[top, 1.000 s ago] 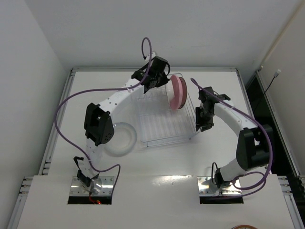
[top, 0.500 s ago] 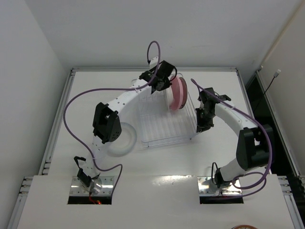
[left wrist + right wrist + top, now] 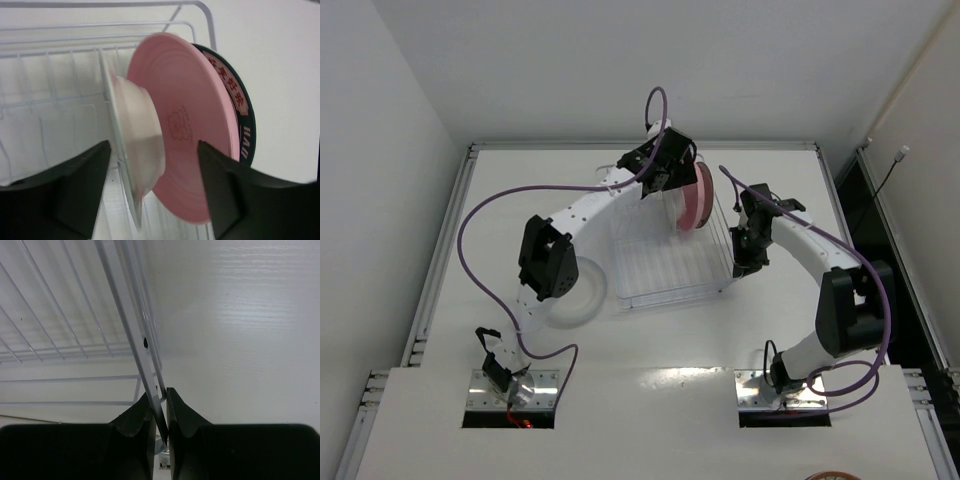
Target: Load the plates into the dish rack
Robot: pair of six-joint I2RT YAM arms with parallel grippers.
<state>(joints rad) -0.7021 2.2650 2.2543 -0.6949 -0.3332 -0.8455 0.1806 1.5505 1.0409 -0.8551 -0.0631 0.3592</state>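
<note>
My right gripper (image 3: 159, 395) pinches the rack (image 3: 670, 298) wire, presumably to steady it; my left gripper (image 3: 152, 147) is spread around the whitish plate (image 3: 142, 135), slotted upright beside the pink plate (image 3: 195, 135); the last plate (image 3: 582, 292) lies on the counter (image 3: 770, 330).

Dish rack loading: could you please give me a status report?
Left gripper open; right gripper shut on rack edge. Three plates standing in rack, fourth plate on table. Nothing blocking.

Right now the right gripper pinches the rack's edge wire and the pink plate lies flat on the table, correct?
Not quite: the top external view shows the pink plate standing in the dish rack. The right gripper does pinch the wire.
</note>
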